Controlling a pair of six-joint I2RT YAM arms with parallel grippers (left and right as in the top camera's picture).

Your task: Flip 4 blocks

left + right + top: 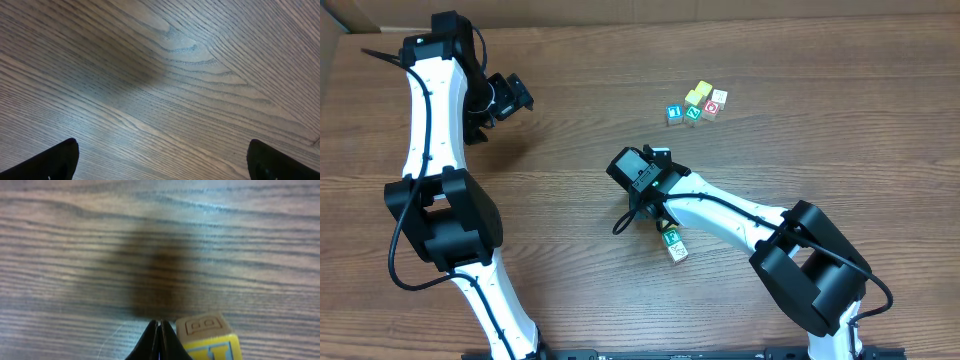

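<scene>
My right gripper (159,332): pinched closed, empty.
Yellow-sided block (210,341): just beside its tips.
My left gripper (162,162): spread wide, empty.

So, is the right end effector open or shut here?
Shut. The right end effector shows its fingers pressed together in the wrist view, no gap, nothing between them; a block sits beside them, unheld.

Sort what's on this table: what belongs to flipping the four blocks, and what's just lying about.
For the job: yellow wooden cube; second yellow wooden cube; teal-green-faced wooden cube and whitish-cream wooden cube near the right gripper.
Lying about: blue-faced wooden cube; red-faced wooden cube; probably also the cluster's green-faced cube and white cube.
</scene>
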